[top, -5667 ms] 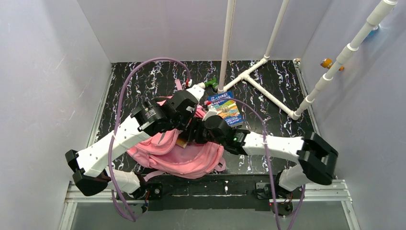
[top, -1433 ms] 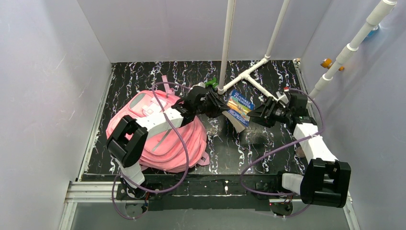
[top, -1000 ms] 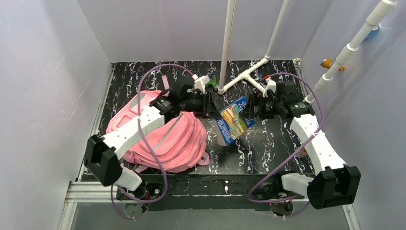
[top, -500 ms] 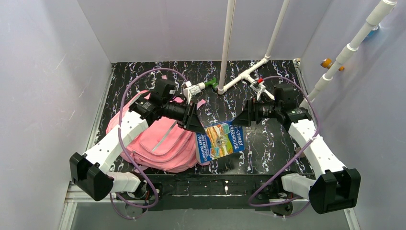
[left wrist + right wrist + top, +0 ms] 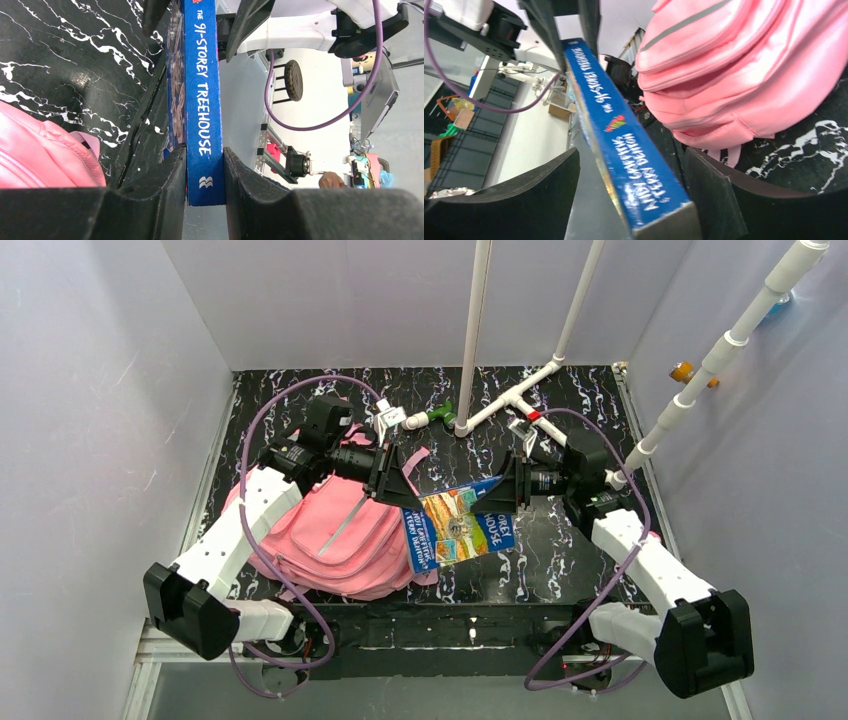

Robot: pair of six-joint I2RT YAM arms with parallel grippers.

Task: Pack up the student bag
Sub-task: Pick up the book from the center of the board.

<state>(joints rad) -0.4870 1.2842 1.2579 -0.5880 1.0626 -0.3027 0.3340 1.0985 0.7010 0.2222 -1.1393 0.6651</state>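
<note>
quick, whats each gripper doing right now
The left gripper is closed on the book.
The right gripper is open, its fingers standing wide around the book's other end.

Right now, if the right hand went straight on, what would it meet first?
The book: its end sits between the open fingers of the right hand, seemingly untouched; the left hand holds it.
</note>
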